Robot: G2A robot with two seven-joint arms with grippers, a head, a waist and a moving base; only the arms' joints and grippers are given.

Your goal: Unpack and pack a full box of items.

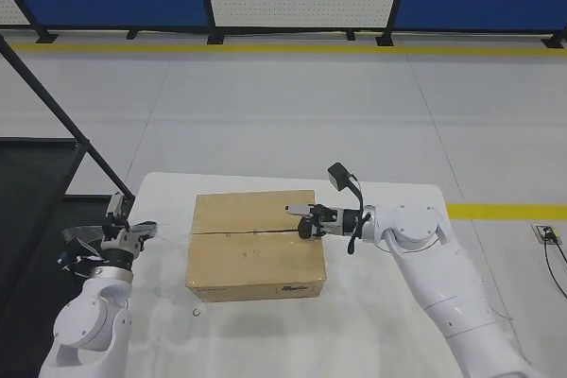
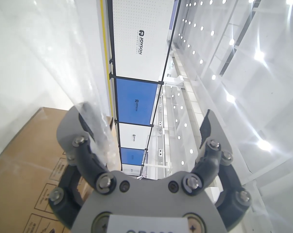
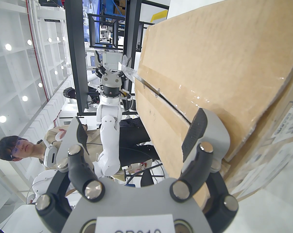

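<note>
Resting on the white worktop (image 1: 359,321), a brown cardboard box (image 1: 255,246) was seen with flaps shut along a centre seam | right gripper (image 3: 139,122) was found at the seam's right end, fingers spread wide, nothing held | left gripper (image 2: 146,112) was found just beside the box's left side, fingers parted, clear film (image 2: 63,73) draped on one finger.

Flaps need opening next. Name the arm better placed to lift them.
Probably right: the right end effector, open, is at the box seam, a finger by the flap edge. The left end effector is off the box's end.
</note>
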